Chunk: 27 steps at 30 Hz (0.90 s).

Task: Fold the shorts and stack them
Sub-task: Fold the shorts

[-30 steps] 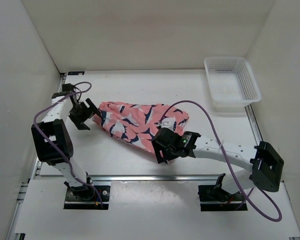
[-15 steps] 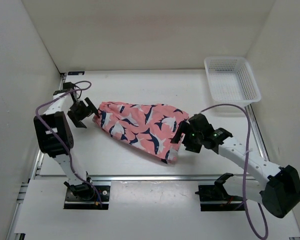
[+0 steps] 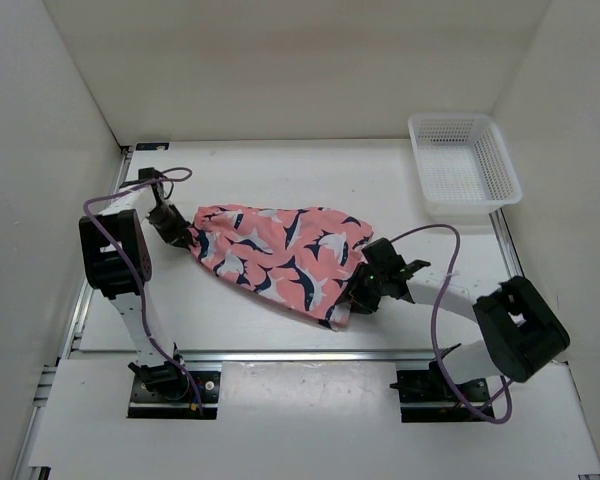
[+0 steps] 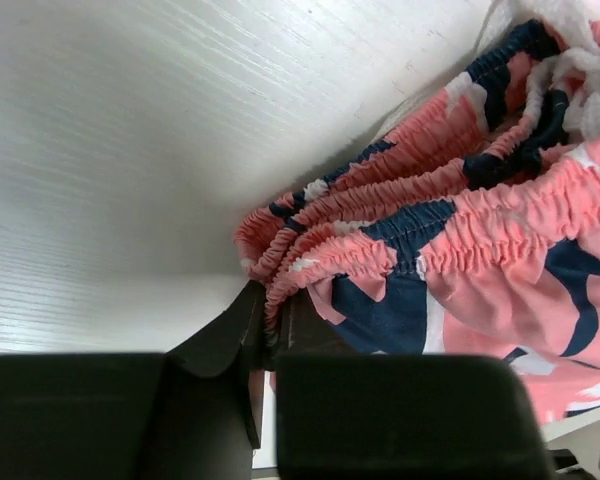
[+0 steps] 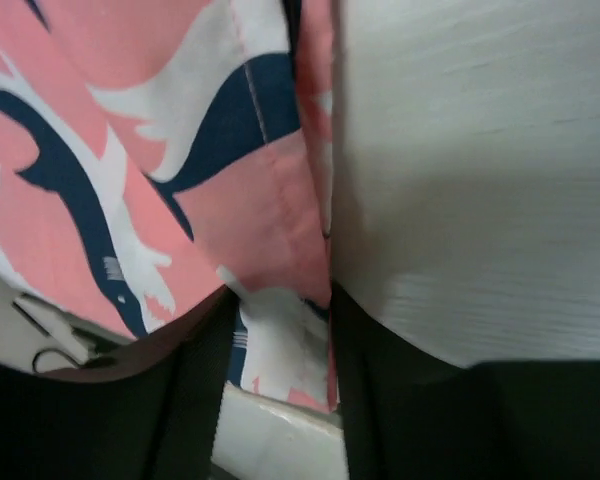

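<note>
I saw the shorts [image 3: 280, 250] spread across the middle of the worktop [image 3: 310, 170]. My left claw [image 4: 263, 325] was clamped on the gathered waistband; my right claw [image 5: 280, 350] was closing on the near hem.

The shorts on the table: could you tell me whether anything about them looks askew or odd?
Yes: the shorts lie slanted and rumpled across the table, their elastic waistband bunched into ridges where the left gripper pinches it, the opposite end between the right gripper's closing fingers. No damage is visible.
</note>
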### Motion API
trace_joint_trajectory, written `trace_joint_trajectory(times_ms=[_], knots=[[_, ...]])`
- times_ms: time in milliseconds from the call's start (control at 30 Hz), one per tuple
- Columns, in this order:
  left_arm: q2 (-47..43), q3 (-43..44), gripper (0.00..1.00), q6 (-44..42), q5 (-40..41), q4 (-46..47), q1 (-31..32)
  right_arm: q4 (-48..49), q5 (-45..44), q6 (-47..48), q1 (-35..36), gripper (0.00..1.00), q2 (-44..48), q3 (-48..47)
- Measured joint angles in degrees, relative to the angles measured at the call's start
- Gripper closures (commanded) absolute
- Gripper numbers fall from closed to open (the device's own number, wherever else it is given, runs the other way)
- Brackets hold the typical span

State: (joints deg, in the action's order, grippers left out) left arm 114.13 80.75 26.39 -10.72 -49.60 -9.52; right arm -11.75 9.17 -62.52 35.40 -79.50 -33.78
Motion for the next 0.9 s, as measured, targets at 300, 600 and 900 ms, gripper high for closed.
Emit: trace_joint_trajectory(times_ms=[300, 600, 900], knots=[[-5.79, -6.93, 0.35, 0.44, 3.17, 0.11, 0.0, -4.55, -7.19, 9.6, -2.95, 0.99, -9.94, -11.37], [-16.76, -13.03, 0.08, 2.86, 6.56, -1.57, -0.52, -11.28, -13.25, 21.09, -5.31, 0.14, -13.05, -22.93], [-11.34, -14.21, 0.2, 4.37, 5.9, 2.4, -1.79, -16.81, -13.55, 23.45, -4.42, 0.13, -4.46, -23.54]])
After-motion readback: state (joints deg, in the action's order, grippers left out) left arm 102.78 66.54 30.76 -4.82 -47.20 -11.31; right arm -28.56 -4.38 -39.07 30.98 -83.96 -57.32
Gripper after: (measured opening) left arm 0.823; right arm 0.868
